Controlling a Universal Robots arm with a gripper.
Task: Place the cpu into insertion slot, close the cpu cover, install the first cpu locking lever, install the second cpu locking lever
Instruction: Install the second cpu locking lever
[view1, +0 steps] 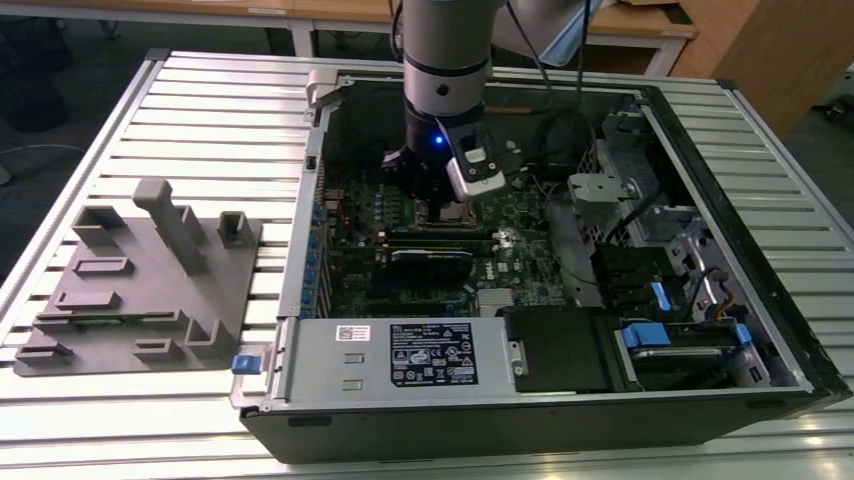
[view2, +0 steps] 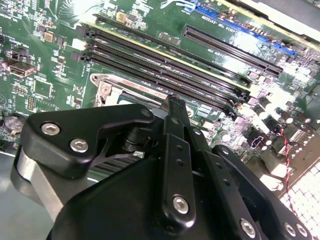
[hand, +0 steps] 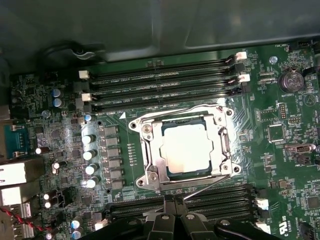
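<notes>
Exterior view: arm (view1: 445, 70) upright, gripper (view1: 434, 200) (fingers pressed together) just above cpu (hand: 186, 148)

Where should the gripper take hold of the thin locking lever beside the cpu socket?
Probably at the free end of the locking lever, coming from above: it is a thin wire rod angling off the cpu cover toward the gripper, with the black memory slots beneath.

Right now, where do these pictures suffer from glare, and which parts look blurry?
In the first wrist view, light washes out the cpu top; in the second wrist view, glare blooms over the green circuit board and the near gripper is soft; the exterior view's aluminium table shines evenly.
</notes>
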